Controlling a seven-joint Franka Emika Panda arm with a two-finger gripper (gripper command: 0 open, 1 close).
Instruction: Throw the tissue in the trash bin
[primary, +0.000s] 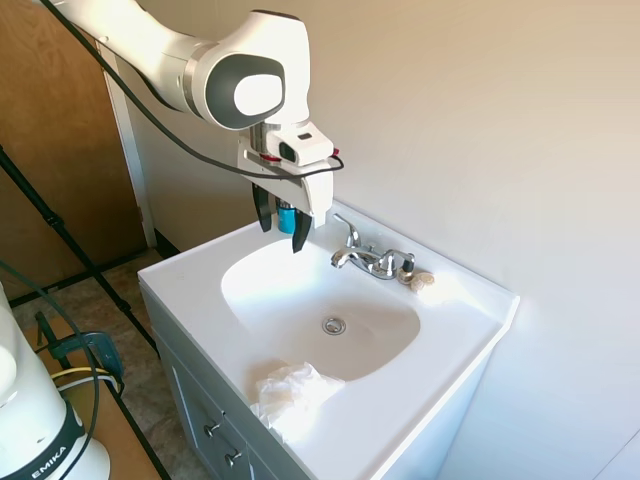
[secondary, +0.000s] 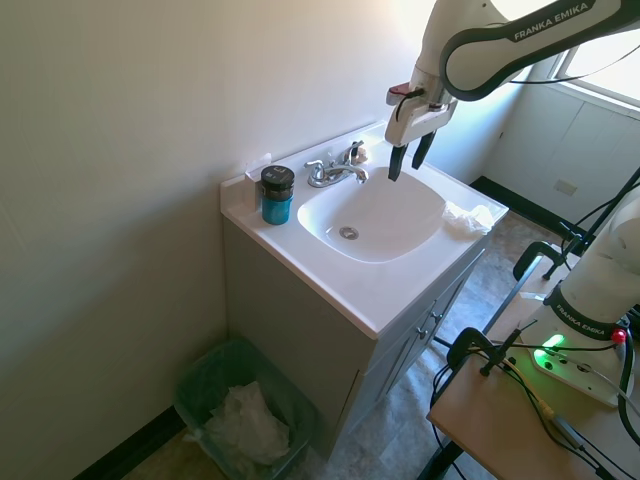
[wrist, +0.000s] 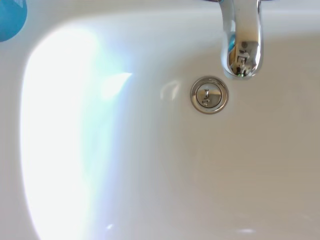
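The gripper is hanging over the sink, fingers apart and empty. The tissue is lying on the rim at 6 o'clock. Go down slowly and pinch its middle.

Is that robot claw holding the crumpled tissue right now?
No, the gripper hangs open and empty above the basin, while the tissue lies on the sink's front edge.

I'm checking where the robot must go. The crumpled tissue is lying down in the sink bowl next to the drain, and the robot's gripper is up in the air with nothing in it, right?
Not quite. The tissue lies on the counter's front edge, not by the drain, as the first exterior view shows. The gripper is indeed up in the air, open and empty.
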